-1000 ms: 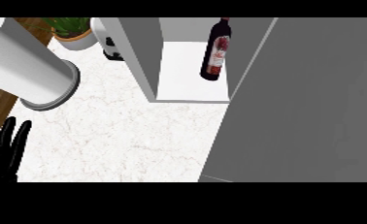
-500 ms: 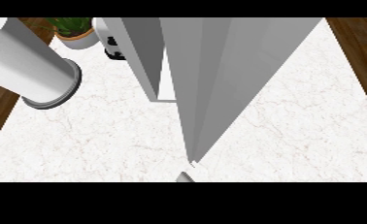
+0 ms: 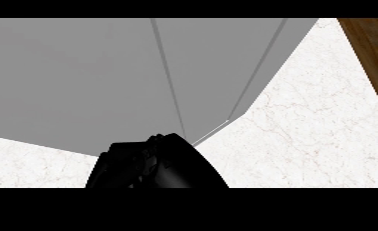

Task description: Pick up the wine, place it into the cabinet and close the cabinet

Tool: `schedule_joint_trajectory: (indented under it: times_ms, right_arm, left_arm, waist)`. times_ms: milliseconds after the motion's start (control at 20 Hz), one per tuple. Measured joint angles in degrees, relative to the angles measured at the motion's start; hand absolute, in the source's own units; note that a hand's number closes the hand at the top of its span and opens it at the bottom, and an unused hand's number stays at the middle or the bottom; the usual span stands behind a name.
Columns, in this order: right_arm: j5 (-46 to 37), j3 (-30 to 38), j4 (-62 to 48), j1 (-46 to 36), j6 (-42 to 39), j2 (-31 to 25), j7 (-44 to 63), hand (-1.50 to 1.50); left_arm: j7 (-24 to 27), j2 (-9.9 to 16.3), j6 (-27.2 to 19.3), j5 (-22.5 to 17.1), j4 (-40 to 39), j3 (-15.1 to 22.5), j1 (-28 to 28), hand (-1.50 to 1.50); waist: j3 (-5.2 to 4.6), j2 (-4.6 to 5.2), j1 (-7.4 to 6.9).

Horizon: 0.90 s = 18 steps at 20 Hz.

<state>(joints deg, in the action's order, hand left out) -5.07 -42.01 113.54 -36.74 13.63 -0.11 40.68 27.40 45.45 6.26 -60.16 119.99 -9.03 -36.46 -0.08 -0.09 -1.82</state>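
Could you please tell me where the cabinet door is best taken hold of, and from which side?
No handle shows, so probably the cabinet door is best held by its outer edge near the corner that juts over the counter. Come from the right, where the counter gives room; the black hand is low beneath it.

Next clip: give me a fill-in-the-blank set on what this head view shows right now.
1. The cabinet that fills most of the view is coloured ___.
2. The black hand comes in from the view's ___ edge.
3. The counter beside the cabinet is ___ with faint veins.
4. The strip in the upper right corner is coloured ___.

Missing words: grey; lower; white; brown.
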Motion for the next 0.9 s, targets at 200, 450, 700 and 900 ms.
schedule_joint_trajectory:
  times_ms: [200,450,700,900]
  right_arm:
    - [2.7,4.2,-9.1,-7.0,1.5,0.1,-3.1,1.50]
    - [4.5,10.3,-18.8,-13.1,-0.1,0.1,-6.9,1.50]
    - [4.7,16.3,-28.2,-16.6,-3.7,-0.5,-13.1,1.50]
    - [6.1,19.3,-33.5,-18.1,-7.2,-0.5,-17.5,1.50]
  left_arm:
    - [-1.9,-0.9,1.1,-0.4,0.4,-1.9,-0.5,-1.50]
    - [-5.1,-1.7,2.4,-0.7,2.2,-4.0,-1.4,-1.50]
    - [-7.5,-2.9,3.1,0.9,0.5,-2.8,1.5,-1.50]
    - [-9.5,-4.5,1.8,3.0,0.5,0.2,4.5,-1.50]
  waist:
    - [0.03,0.08,-0.03]
    - [0.06,0.15,0.21]
    - [0.01,0.21,0.72]
    - [-0.16,-0.29,0.80]
